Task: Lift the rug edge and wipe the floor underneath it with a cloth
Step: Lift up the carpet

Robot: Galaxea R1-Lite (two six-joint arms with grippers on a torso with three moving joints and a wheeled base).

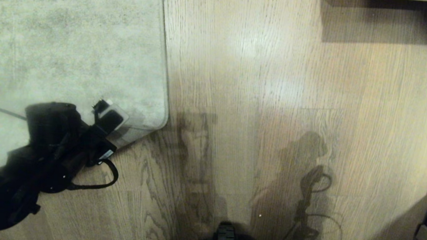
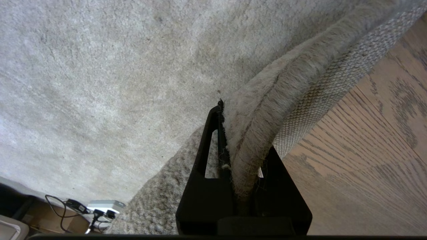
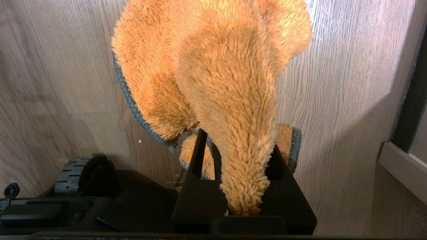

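So the left gripper [image 2: 245,160] is clamped on the rug edge [image 2: 267,110], peeling it off the floor [image 2: 367,150], probably to clear room underneath, while the right gripper [image 3: 238,176] just off to the side pinches the cloth [image 3: 217,73].

Light wood-grain plank flooring [image 1: 294,102] is seen, glossed by overhead light; dark furniture [image 1: 387,19] is set at the far edge.

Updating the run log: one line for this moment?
left gripper: shut on rug edge, lifted | right gripper: holds cloth | floor: unwiped
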